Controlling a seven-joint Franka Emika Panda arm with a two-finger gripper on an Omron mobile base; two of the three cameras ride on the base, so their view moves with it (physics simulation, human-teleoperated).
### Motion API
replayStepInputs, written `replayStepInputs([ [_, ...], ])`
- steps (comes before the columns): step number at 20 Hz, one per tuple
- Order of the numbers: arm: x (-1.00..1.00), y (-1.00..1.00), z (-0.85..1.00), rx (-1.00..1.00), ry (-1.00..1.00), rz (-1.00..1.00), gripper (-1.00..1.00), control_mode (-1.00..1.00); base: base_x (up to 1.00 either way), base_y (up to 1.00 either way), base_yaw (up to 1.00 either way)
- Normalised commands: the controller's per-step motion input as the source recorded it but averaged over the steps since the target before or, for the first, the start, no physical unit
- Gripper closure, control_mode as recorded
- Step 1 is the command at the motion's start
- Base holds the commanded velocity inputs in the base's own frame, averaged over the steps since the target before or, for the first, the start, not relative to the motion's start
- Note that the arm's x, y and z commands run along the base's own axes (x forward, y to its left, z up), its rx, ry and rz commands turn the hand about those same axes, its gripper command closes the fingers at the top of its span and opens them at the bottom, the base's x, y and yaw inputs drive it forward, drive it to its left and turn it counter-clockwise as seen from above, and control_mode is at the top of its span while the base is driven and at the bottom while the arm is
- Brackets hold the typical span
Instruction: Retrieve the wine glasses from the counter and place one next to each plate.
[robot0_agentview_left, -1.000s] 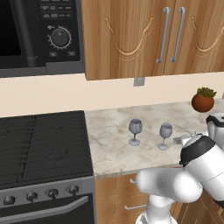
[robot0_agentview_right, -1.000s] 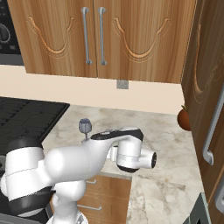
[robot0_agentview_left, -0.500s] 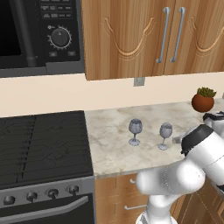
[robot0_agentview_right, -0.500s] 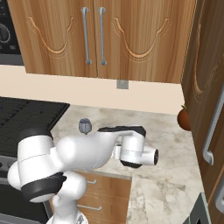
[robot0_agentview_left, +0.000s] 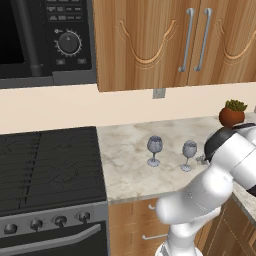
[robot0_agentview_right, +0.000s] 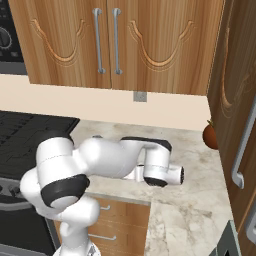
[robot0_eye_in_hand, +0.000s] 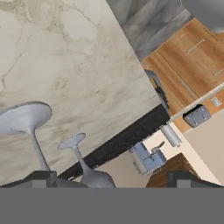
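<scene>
Counter (robot0_agentview_left: 125, 172) glasses (robot0_agentview_left: 154, 150) unmoved; arm swung further right.

Even, bright rendered light, faint soft shadows, no glare, sharp focus, slightly pixelated edges

The counter (robot0_agentview_left: 127, 165) bears two wine glasses (robot0_agentview_left: 154, 150) and a potted plant (robot0_agentview_left: 231, 114).

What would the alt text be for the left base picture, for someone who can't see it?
Two small wine glasses stand upright and apart on a marble counter beside a black stove; a white robot arm bends up at right, below wooden cabinets.
</scene>
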Motion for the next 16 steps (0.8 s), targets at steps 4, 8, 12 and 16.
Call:
replayStepInputs([
  [4, 0.00, -0.09, -0.09, 0.00, 0.00, 0.10, -1.00, -1.00, 0.00, 0.00, 0.00],
  [8, 0.01, -0.16, -0.02, 0.00, -0.01, 0.09, -1.00, -1.00, 0.00, 0.00, 0.00],
  [12, 0.03, -0.03, -0.03, 0.00, -0.11, 0.07, -1.00, -1.00, 0.00, 0.00, 0.00],
  [16, 0.10, 0.00, -0.13, 0.00, -0.08, 0.03, -1.00, -1.00, 0.00, 0.00, 0.00],
])
